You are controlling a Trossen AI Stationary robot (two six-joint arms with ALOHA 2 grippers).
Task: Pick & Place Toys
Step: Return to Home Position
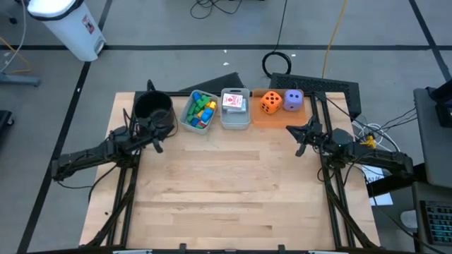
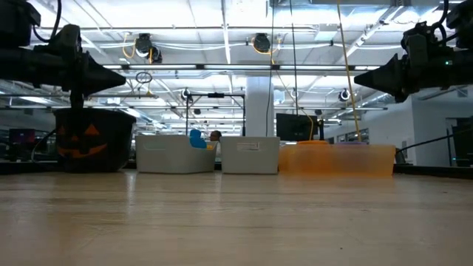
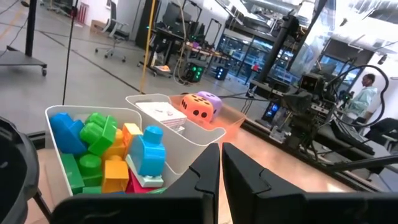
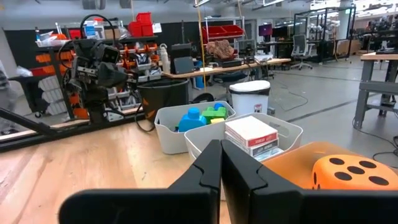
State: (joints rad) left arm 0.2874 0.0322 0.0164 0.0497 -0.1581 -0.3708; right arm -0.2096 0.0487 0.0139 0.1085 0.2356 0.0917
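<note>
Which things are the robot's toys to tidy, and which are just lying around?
Toys for the job: blocks, cards, orange die, purple die.
Just lying about: black pot, white trash can.

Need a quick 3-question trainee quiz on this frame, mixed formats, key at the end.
1. True or false: the orange die and the purple die sit on the orange tray.
2. The bin beside the black pot holds: A) plastic blocks B) the purple die C) nothing.
3. Fill in: the left claw and the right claw are both ___, gripping nothing.
Key: 1 true; 2 A; 3 shut.
</note>
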